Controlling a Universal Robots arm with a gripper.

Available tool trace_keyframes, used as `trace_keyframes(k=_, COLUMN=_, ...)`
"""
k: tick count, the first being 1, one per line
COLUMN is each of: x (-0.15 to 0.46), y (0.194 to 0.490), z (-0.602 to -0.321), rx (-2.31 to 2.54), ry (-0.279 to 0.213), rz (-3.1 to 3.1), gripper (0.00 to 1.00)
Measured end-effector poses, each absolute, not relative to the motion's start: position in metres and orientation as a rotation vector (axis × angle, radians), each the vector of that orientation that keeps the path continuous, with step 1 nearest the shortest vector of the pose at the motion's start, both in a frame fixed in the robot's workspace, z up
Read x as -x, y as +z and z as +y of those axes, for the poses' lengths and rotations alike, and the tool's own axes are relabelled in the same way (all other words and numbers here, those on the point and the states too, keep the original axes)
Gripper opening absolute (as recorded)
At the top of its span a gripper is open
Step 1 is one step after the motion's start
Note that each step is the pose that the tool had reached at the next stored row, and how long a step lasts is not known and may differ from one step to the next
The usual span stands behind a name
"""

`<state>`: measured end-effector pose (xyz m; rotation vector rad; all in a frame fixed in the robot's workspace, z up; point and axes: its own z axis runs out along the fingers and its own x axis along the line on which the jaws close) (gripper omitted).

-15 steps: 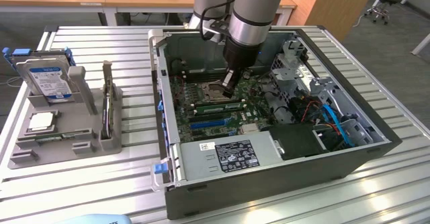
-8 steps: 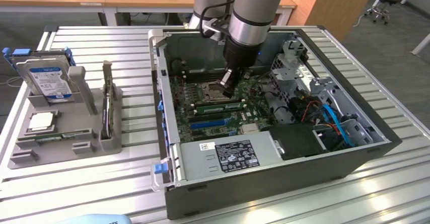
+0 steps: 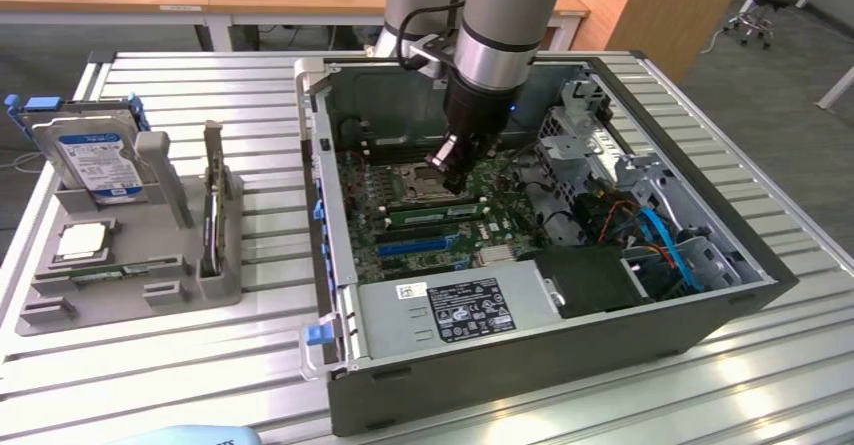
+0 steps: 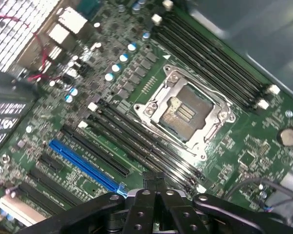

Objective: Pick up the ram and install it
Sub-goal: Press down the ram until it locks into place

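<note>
Inside, closed end effector [image 3: 451, 173] hovers beside empty processor socket [image 3: 410, 179].

A slatted metal table [image 3: 187, 365] carries an open computer case [image 3: 534, 365] and a grey parts holder [image 3: 174, 255].

Open PC case [image 3: 534, 365] sits on the slatted table [image 3: 160, 385], toward the exterior view's right. Motherboard [image 3: 441, 215] lies flat inside; CPU socket [image 4: 185, 111] between two banks of memory slots [image 4: 136, 141]. Gripper [image 3: 451, 170] hangs inside the case, just above the board beside the socket. Parts holder [image 3: 134, 265] stands at exterior view's left, apart from the case: hard drive [image 3: 94, 160] upright at its back, ram [image 3: 211, 200] on edge along its front, processor [image 3: 83, 240] flat before the drive.
</note>
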<state>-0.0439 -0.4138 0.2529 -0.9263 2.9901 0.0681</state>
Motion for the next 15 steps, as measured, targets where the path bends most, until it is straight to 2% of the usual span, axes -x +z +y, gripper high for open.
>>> trace_keyframes(k=15, x=0.0439, y=0.2528, z=-0.4138, rx=0.551, ry=0.065, rz=3.076, gripper=0.1)
